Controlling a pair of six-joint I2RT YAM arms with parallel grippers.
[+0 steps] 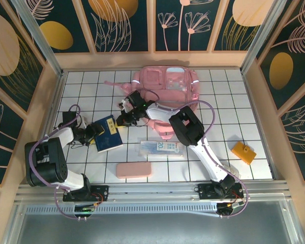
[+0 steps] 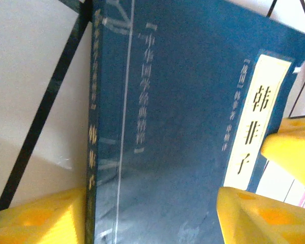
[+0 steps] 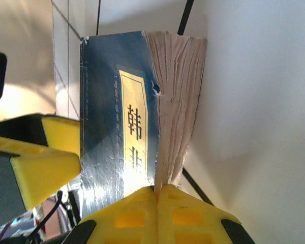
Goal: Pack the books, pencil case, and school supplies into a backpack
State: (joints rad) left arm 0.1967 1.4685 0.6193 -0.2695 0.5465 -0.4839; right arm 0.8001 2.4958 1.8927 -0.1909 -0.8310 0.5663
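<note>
Lying on the bench between both hands, the book (image 1: 109,134) runs its long axis near to far, with the backpack (image 1: 165,84) beyond it to the right. The left hand (image 1: 90,133) gapes around the spine side. The right hand (image 3: 157,195) is clenched at the page edge, its hold uncertain.

The right arm (image 1: 190,129) covers part of the backpack (image 1: 165,81); small print on the book (image 2: 183,127) is blurred

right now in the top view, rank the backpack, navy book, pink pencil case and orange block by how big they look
1. backpack, clearly the biggest
2. navy book
3. pink pencil case, longer than the book but much slimmer
4. orange block, the smallest
</note>
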